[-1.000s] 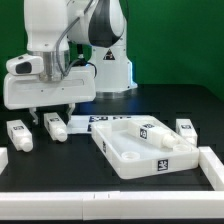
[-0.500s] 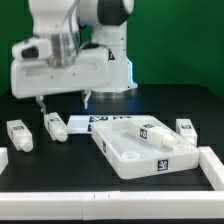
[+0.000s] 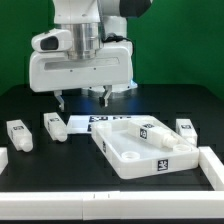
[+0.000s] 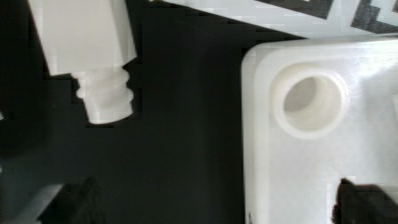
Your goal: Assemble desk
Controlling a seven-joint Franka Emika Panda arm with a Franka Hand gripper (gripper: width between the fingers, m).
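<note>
- Green backdrop stands behind a black worktop where the white desk parts lie loose.
- Over the last second the end effector has risen from low beside a leg and swung toward the exterior view's right. Its jaws have spread wider and hold nothing.
- That leg lies flat where it lay before, so the move looks like a let-go or a re-aim, not a carry. No leg appears fitted yet.
- The desk panel rests on the worktop, below the end effector and toward the exterior view's right, apart from it.
- In the wrist view, the leg's threaded end and the panel's corner socket lie side by side, not touching.
</note>
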